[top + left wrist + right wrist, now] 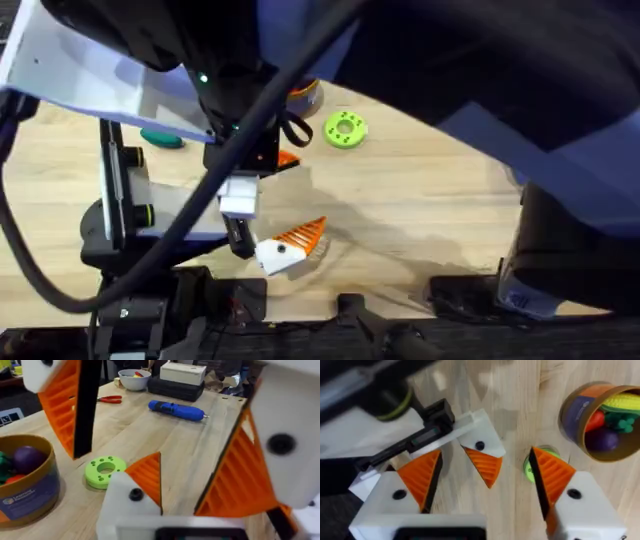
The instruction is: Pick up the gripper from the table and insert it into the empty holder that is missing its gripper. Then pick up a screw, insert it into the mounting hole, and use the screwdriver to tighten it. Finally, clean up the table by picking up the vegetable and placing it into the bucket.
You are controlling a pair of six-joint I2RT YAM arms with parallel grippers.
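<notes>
The orange gripper [487, 466] sits on the holder's white block [482, 435], beside the dark mounting hole [480, 446]. My right gripper [485, 455] hangs open above, its fingers either side of the block. My left gripper [160, 445] is open too, with the same block [125, 505], its hole [136, 494] and orange gripper [147, 477] close between its fingers. The block also appears from overhead [290, 243]. The blue screwdriver [175, 410] lies farther off. The green vegetable [160, 138] lies at the table's left. The bucket [600, 420] [25, 485] [308, 95] holds toys. A screw is too small to make out.
A green disc [346, 130] [105, 471] lies between the holder and the bucket. Red pliers [110, 399], a white bowl [134, 379] and stacked boxes [182, 380] stand at the far edge. The holder's stand [115, 200] rises at the left. Bare wood lies around the screwdriver.
</notes>
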